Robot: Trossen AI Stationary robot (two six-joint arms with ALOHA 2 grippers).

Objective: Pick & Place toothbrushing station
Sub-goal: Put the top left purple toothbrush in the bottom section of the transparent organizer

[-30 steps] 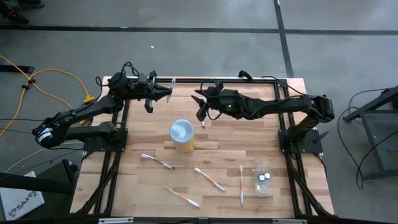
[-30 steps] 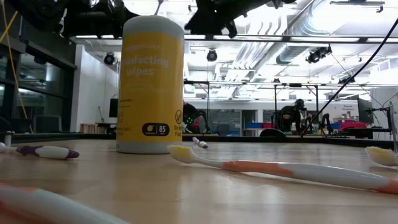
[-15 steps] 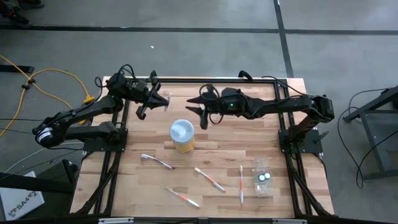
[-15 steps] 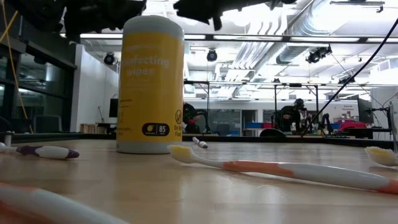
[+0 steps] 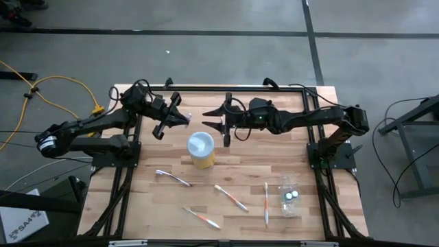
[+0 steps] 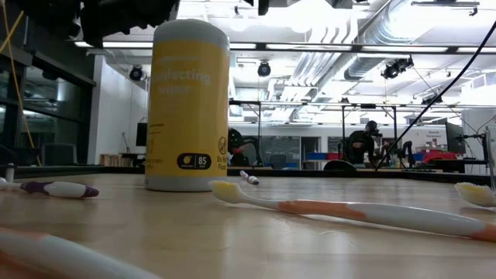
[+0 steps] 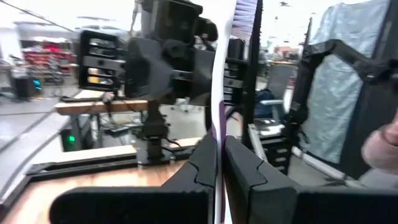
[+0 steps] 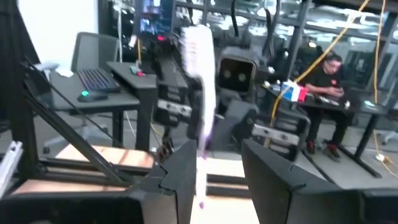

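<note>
My left gripper (image 5: 177,118) hangs over the table's far left part, shut on a thin white toothbrush with purple marks (image 5: 185,116). My right gripper (image 5: 214,120) faces it from the right, open and empty. In the right wrist view the toothbrush (image 8: 200,93) shows ahead of the open fingers (image 8: 180,171). Several other toothbrushes lie flat on the near half of the table, one white and purple (image 5: 173,178) and others orange (image 5: 231,197) (image 5: 266,203) (image 5: 202,217). A clear holder cup (image 5: 289,195) with two teal-capped bottles lies at the near right. My left gripper pinches the toothbrush's handle (image 7: 216,124) between its two fingers. The brush runs up along the gap between them, with its bristle head (image 7: 244,11) free beyond the fingers. It is lifted clear of the table.
A yellow canister of disinfecting wipes with a white lid (image 5: 201,149) stands upright mid-table, just nearer than both grippers, and fills the left of the low view (image 6: 190,105). An orange toothbrush (image 6: 349,209) lies close to the low camera. A black frame (image 5: 312,147) borders the wooden table.
My left gripper has carried the toothbrush toward the table's near edge and closer to my right gripper. My right gripper has turned to face it and risen, leaving the top of the low view.
</note>
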